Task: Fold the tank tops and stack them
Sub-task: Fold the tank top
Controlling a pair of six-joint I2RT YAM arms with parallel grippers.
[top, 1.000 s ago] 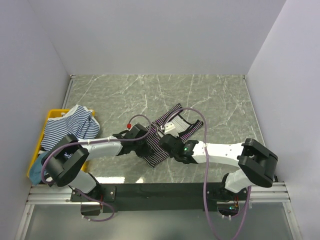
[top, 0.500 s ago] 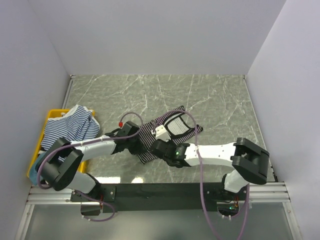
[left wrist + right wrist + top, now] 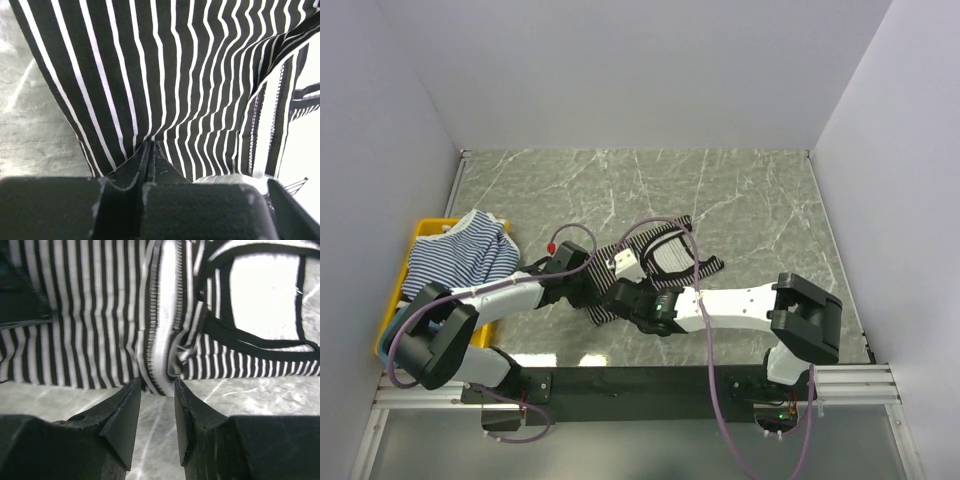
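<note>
The black-and-white striped tank top [image 3: 670, 258] lies crumpled on the marble table, its black-trimmed straps to the right. My left gripper [image 3: 586, 290] is shut on its left edge; in the left wrist view the fabric [image 3: 165, 75] fans out from the closed fingertips [image 3: 151, 146]. My right gripper [image 3: 620, 297] sits just beside it at the near edge of the top. Its jaws [image 3: 157, 385] are open and hover over the bare table, with the hem of the top [image 3: 160, 340] just beyond the tips. A blue-and-white striped tank top [image 3: 455, 255] lies bunched on the yellow bin.
The yellow bin [image 3: 428, 226] stands at the table's left edge, against the left wall. White walls close in the back and both sides. Purple cables loop over the arms above the tank top.
Both grippers have moved left and the black-and-white tank top has slid left with them, spreading out flatter.
</note>
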